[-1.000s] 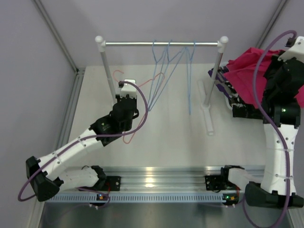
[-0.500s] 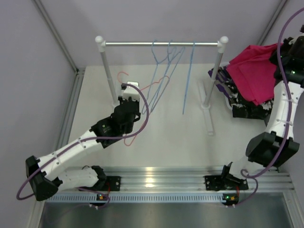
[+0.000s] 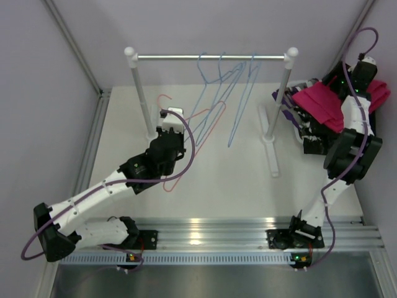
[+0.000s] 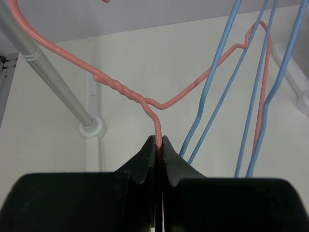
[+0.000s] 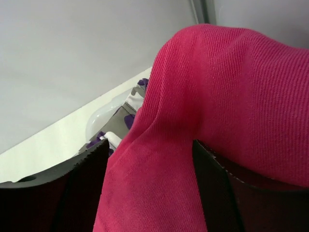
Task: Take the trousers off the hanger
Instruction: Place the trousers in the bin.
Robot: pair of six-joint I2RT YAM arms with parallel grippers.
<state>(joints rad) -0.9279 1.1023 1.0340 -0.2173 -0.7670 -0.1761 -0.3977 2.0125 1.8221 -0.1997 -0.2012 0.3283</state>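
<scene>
The left gripper (image 4: 159, 140) has its fingers pressed together on the salmon-pink wire hanger (image 4: 193, 89), pinching the wire just below its twisted neck. The hanger is bare and rises ahead of the fingertips, its hook curving up to their left. Just to the right of the gripper hang several blue hangers (image 4: 219, 96), also bare, from the rail (image 3: 211, 57) above. The rack's post (image 4: 53, 82) stands ahead and to the left.

The right gripper (image 5: 149, 145) has its fingers spread wide, with the hot pink trousers (image 5: 203, 96) bulging loosely through the gap between them and draping over the right finger. Ahead of its fingertips, lower down, lie the purple camouflage trousers (image 5: 133, 118) on the table (image 3: 248, 174). From above, the black printed trousers (image 3: 313, 139) lie under the pink pair's near edge.
</scene>
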